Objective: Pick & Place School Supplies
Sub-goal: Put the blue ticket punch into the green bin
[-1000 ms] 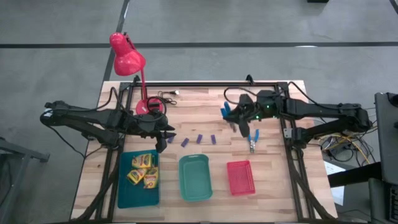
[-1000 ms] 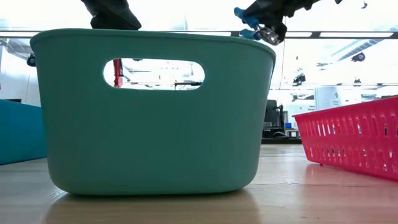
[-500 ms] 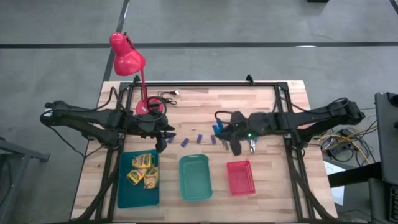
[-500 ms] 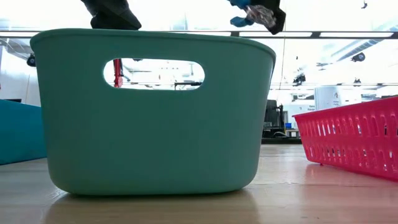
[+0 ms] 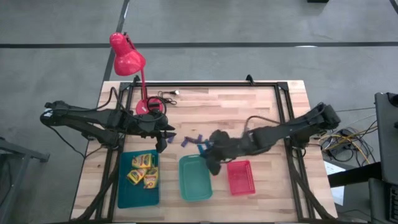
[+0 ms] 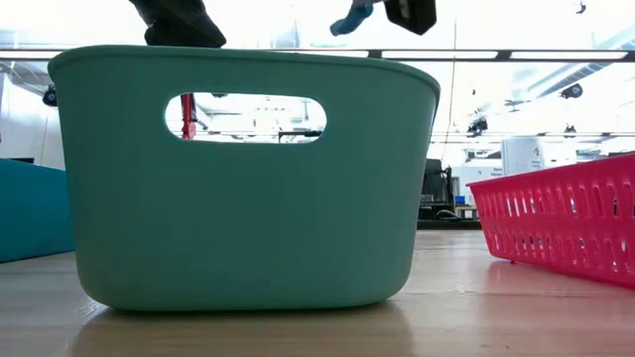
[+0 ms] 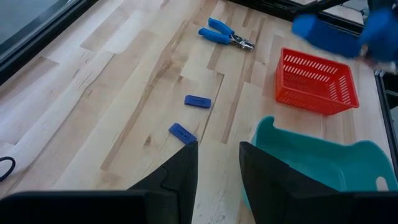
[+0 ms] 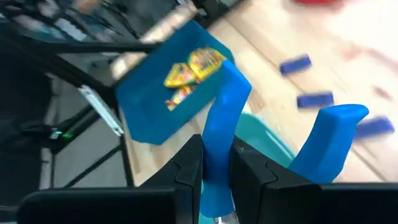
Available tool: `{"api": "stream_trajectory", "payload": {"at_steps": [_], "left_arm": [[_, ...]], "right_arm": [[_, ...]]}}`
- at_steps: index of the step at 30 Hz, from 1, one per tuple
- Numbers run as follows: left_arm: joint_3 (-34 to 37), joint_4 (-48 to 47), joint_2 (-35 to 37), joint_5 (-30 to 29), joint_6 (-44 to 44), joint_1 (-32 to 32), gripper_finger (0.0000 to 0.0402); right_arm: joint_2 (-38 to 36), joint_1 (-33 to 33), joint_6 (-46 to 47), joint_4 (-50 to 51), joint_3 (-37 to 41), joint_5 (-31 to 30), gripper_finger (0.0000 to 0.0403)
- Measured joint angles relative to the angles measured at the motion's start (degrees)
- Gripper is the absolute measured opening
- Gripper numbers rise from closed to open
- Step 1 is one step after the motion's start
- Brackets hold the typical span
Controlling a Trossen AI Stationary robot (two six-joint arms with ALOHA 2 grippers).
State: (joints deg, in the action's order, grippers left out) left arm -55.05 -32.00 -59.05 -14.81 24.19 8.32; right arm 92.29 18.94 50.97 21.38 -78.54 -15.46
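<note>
My right gripper (image 5: 212, 160) hangs over the far right corner of the green tray (image 5: 195, 186), shut on a blue-handled tool (image 5: 203, 149); the low view shows the tool (image 6: 350, 18) high above the tray rim. A second blue-handled tool (image 7: 225, 36) lies flat on the table. Purple blocks (image 5: 186, 141) (image 7: 198, 101) lie on the wood behind the trays. Yellow-green crayon boxes (image 5: 143, 169) (image 8: 196, 67) lie in the blue tray (image 5: 124, 193). My left gripper (image 5: 163, 140) (image 7: 217, 174) waits open above the blue tray's far right corner. My right gripper pinches one blue handle (image 8: 219, 146) of the tool between its two fingers (image 8: 189, 171). The handle runs on ahead of the fingers, and the other handle (image 8: 329, 137) stands free to one side. The tool is lifted clear, above the green tray.
A red mesh tray (image 5: 241, 177) sits right of the green one, near the table's near edge. A red desk lamp (image 5: 127, 56) and a black cable (image 5: 163, 98) stand at the far left. Bare wood lies across the far middle (image 5: 211, 106).
My right gripper, still shut on the tool, has swept from the table's far right toward the near left, past the purple blocks to the green tray's far right corner, its arm stretching out. The second tool has stayed on the table. My left arm has kept still.
</note>
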Motion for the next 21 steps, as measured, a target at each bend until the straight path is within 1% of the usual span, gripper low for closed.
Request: {"api": "stream_trajectory", "payload": {"at_steps": [3, 6, 8, 11, 14, 21], "left_arm": [[0.00, 0.01, 0.00, 0.02, 0.00, 0.01, 0.0122], [0.00, 0.01, 0.00, 0.02, -0.01, 0.01, 0.0122], [0.00, 0.01, 0.00, 0.04, -0.01, 0.01, 0.0122], [0.00, 0.01, 0.00, 0.04, 0.01, 0.02, 0.0122], [0.00, 0.00, 0.02, 0.08, 0.00, 0.01, 0.0122], [0.00, -0.01, 0.02, 0.24, 0.00, 0.00, 0.0122]], "right_arm": [[5.66, 0.37, 5.21, 9.22, -7.49, -0.11, 0.0054], [10.72, 0.37, 14.08, 18.94, -14.02, -0.13, 0.0054], [13.23, 0.35, 19.58, 22.61, -16.81, -0.17, 0.0054], [15.70, 0.49, 25.10, 22.34, -19.62, -0.87, 0.0054], [17.80, 0.67, 28.58, 21.80, -21.77, -1.25, 0.0054], [22.13, 1.63, 31.92, 21.24, -24.92, -1.27, 0.0054]]}}
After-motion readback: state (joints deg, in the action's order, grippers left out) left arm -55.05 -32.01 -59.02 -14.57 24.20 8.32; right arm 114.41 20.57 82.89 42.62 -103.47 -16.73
